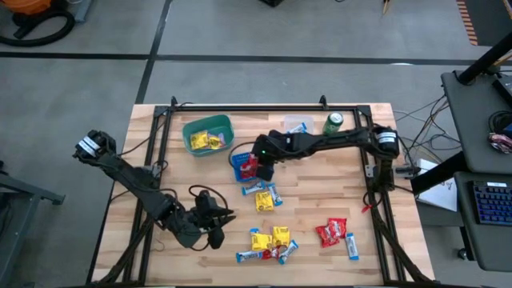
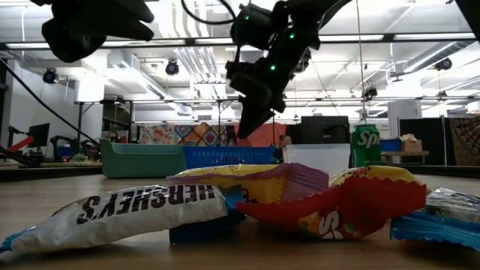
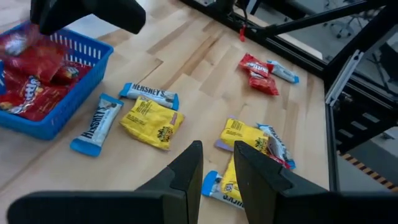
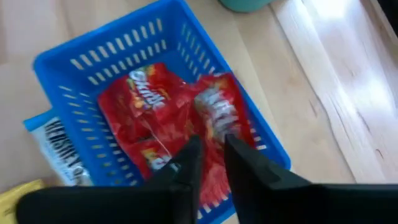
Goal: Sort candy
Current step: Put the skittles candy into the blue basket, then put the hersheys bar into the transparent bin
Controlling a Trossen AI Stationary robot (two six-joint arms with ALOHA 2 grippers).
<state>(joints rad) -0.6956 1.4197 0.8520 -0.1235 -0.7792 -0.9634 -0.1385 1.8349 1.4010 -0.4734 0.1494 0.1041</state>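
Small wrapped candies lie on the wooden table: a near cluster of yellow, red and blue-and-white pieces (image 1: 268, 244), a middle cluster (image 1: 262, 194) and red ones (image 1: 330, 232) to the right. A blue basket (image 1: 238, 160) holds red candies (image 4: 168, 118). A green basket (image 1: 208, 134) holds yellow ones. My right gripper (image 4: 210, 146) hangs pointing down over the blue basket's red candies with a narrow gap and nothing seen between the fingers. My left gripper (image 3: 217, 152) hovers left of the near cluster (image 3: 249, 146), narrowly open and empty.
A green drink can (image 1: 333, 122) and a pale basket (image 1: 298, 126) stand near the far edge. A lone blue-and-white bar (image 1: 352, 246) lies near the right corner. Black frame rails (image 1: 240, 108) run along the far edge and both sides. Bare wood lies between basket and red candies.
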